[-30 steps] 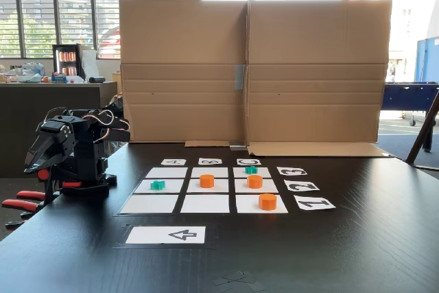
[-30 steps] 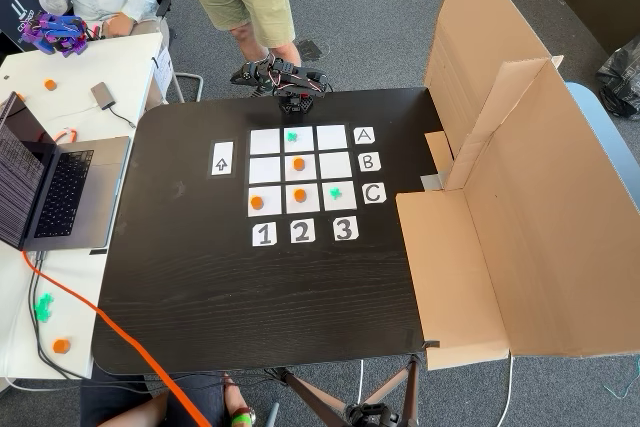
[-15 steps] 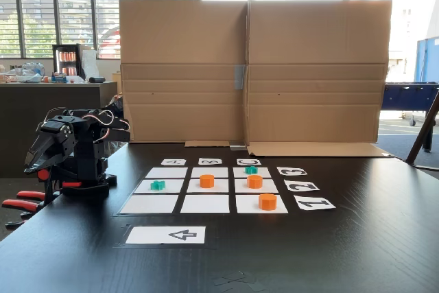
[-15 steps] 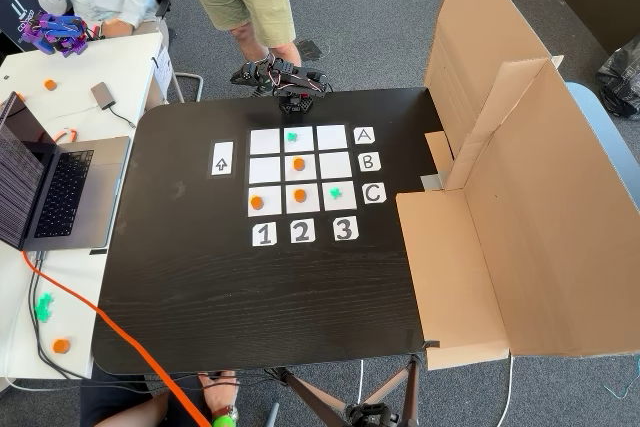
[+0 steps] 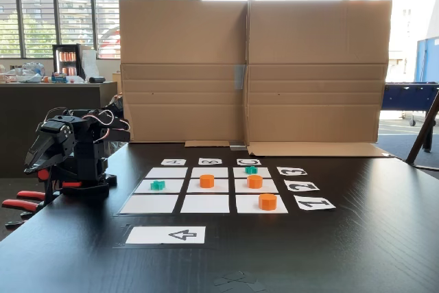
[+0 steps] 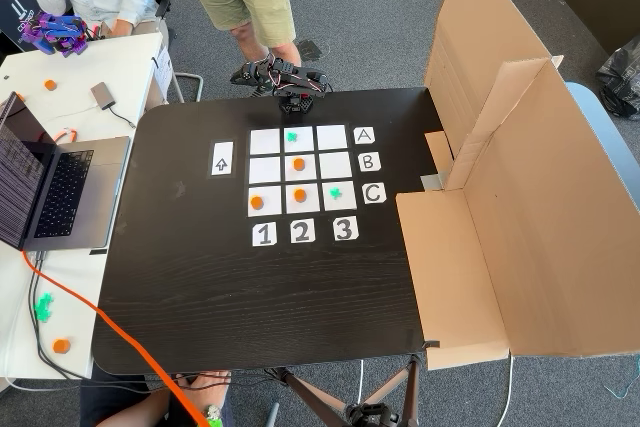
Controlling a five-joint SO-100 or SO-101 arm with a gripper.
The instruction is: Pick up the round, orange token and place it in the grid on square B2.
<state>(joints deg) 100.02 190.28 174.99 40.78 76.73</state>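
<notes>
In the low fixed view, the black robot arm (image 5: 68, 152) sits folded at the left edge of the dark wooden table (image 5: 357, 238), its gripper (image 5: 38, 162) pointing down, well apart from the grid; whether its jaws are parted cannot be told. To the right lies the grid of white paper rectangles (image 5: 206, 188). A small teal-green token (image 5: 158, 184) rests in the left column. The round, bright-orange plastic token (image 5: 206, 180) sits on the centre cell, square B2 (image 5: 194, 186). Two more orange tokens (image 5: 254, 181) (image 5: 267, 201) occupy the right column. A tall brown cardboard screen (image 5: 254, 66) stands at the far side.
</notes>
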